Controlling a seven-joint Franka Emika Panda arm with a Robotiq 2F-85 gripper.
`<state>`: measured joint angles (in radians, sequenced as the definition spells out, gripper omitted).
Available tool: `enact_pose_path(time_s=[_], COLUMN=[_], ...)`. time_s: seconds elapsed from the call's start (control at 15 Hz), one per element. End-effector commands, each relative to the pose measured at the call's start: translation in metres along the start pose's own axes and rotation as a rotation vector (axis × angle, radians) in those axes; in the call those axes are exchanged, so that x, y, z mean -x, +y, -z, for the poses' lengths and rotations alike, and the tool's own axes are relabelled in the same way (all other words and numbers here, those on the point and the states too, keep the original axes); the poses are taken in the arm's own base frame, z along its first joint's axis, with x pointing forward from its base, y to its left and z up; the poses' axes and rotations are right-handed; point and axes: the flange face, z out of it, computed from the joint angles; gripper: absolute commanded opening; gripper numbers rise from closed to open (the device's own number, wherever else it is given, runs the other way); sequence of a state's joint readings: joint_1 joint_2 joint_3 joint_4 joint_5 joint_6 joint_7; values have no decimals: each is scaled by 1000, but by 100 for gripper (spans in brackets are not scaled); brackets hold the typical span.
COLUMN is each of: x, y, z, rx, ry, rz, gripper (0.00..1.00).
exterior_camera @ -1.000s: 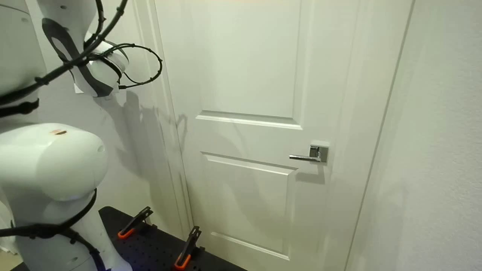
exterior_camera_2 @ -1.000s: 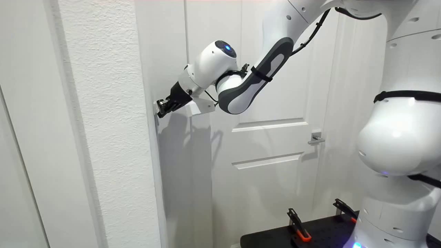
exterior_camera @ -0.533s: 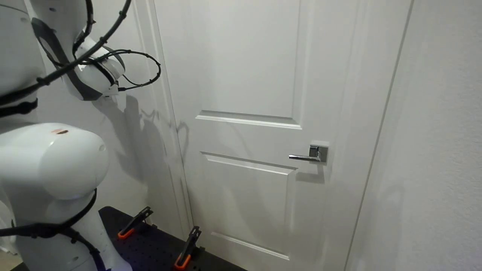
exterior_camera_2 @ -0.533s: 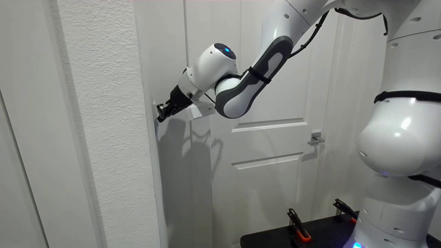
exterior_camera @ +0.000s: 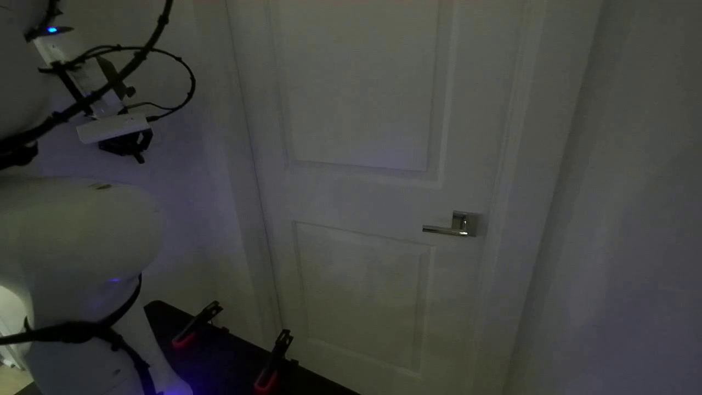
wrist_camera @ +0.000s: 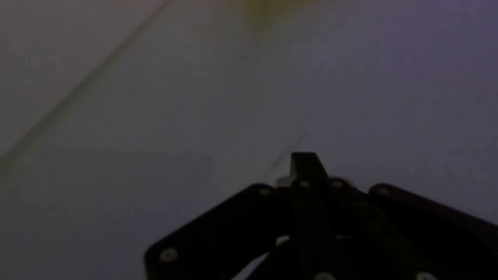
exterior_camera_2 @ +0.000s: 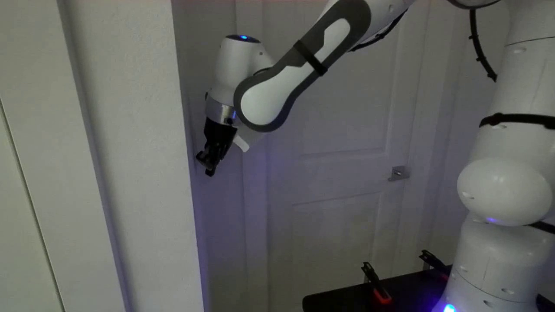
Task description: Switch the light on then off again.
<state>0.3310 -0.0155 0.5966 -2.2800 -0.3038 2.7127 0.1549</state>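
The room is dark now, and the light fixture is out of view. The white wall switch plate cannot be made out in any view. My gripper [exterior_camera_2: 204, 165] points down and slightly toward the wall beside the white pillar in an exterior view. It also shows as a small black shape [exterior_camera: 140, 158] below the wrist camera housing in an exterior view. In the wrist view, the black fingers [wrist_camera: 307, 165] are together and hold nothing that I can see. Pale wall [wrist_camera: 194, 116] fills the picture ahead of them. Whether the fingertips touch the wall cannot be told.
A white door [exterior_camera: 356, 208] with a silver lever handle [exterior_camera: 463, 224] stands behind the arm; the handle also shows in an exterior view [exterior_camera_2: 398, 173]. A white pillar [exterior_camera_2: 134, 151] stands close beside the gripper. A black tabletop [exterior_camera_2: 334, 301] with orange-tipped clamps [exterior_camera_2: 376, 284] carries the arm's base.
The room has gone from brightly lit to dark. My gripper has swung from pointing at the wall to pointing mostly downward, and it sits lower. The forearm has moved toward the pillar.
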Motion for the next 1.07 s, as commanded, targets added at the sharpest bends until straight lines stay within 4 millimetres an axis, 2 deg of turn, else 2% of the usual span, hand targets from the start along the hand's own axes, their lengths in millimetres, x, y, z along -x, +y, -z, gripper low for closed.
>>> enact_pose_path(time_s=[0.0, 0.2, 0.47, 0.73, 1.0], x=[3, 3, 2, -3, -9], y=[4, 14, 26, 26, 21], z=[53, 98, 135, 135, 120], rx=[36, 83, 143, 192, 223], ry=[-145, -256, -287, -185, -60], rz=[118, 188, 229, 210, 178], gripper=[0, 0, 0, 0, 0])
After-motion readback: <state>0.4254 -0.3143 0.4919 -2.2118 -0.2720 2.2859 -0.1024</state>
